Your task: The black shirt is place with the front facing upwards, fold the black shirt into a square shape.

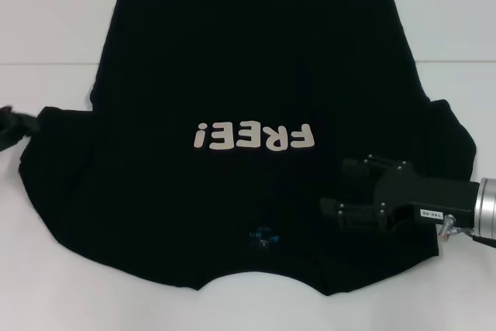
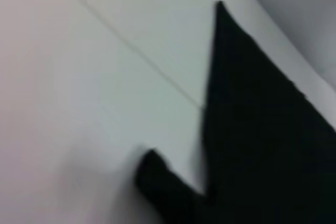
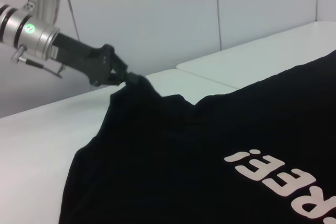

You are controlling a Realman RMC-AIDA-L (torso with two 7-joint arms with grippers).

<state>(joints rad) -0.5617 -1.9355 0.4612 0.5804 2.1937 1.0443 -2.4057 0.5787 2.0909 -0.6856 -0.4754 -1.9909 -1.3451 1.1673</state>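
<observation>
Left gripper (image 3: 123, 76) clamped on left sleeve of black shirt (image 1: 256, 75), spread on white table (image 1: 46, 21). Right gripper (image 1: 353, 191) over right shoulder, open and empty. First sleeve fold starting; next, draw sleeve inward.

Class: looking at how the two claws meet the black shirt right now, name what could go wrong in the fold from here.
1. The left claw pinches only the tip of the black shirt's sleeve; it could slip free.
2. The right claw lies over the shirt near the collar, open and empty, so the left claw's pull might drag the shirt askew.
</observation>
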